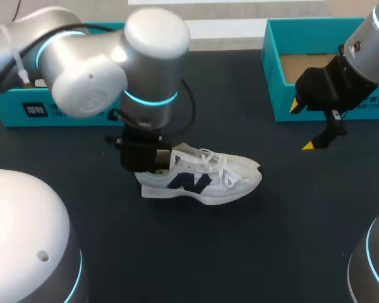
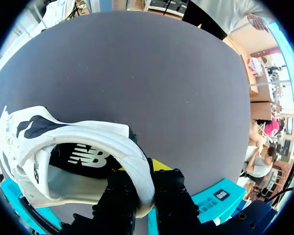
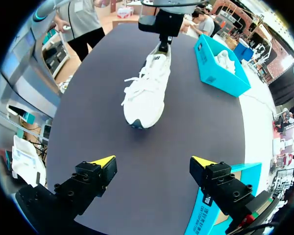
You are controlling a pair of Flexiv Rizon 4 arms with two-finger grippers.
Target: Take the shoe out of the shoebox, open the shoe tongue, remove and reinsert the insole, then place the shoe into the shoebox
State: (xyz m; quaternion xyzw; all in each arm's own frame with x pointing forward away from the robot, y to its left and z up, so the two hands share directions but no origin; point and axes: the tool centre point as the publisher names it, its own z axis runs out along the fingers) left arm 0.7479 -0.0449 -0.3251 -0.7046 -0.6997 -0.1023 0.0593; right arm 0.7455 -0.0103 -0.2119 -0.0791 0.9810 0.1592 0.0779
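Left pincer (image 2: pixel 146 188) seemingly clamping shoe (image 1: pixel 202 178) heel, right pincer (image 3: pixel 153 164) spread

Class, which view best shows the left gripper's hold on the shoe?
Left wrist view: the left gripper pinches the heel collar of the shoe, close up. Head view: the arm partly hides it. Right wrist view: distant, small.

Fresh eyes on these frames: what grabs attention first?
The white sneaker in the middle of the dark table stands out first, with the left claw shut on its heel collar. Next is the right claw, which hangs open above the table, just in front of the open teal shoebox at the far right.
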